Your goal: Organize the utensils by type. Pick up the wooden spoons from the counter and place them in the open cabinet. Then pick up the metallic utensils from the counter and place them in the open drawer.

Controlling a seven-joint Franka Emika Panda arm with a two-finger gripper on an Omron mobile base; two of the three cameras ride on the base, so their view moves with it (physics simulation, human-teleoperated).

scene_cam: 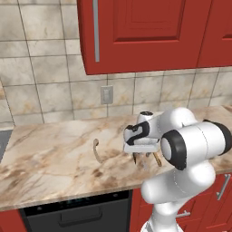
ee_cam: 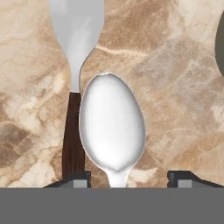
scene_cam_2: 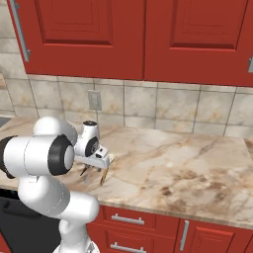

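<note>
We see a shiny silver spoon (ee_cam: pixel 111 127) lying bowl-up on the marbled tabletop (ee_cam: pixel 175 87), just beside a dark-handled silver utensil (ee_cam: pixel 75 65).

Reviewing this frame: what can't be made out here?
- Silver spoon: handle cut off at the hand view's bottom edge.
- Dark-handled utensil: end of its head cut off at the top edge.
- Fingers: whether they touch either utensil.
- Base views: the arm covers most of the utensils under the gripper.

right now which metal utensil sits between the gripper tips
The all-silver spoon, bowl centred between the fingertips. The utensil with the dark handle lies beside it, under one tip, off to the side.
</note>
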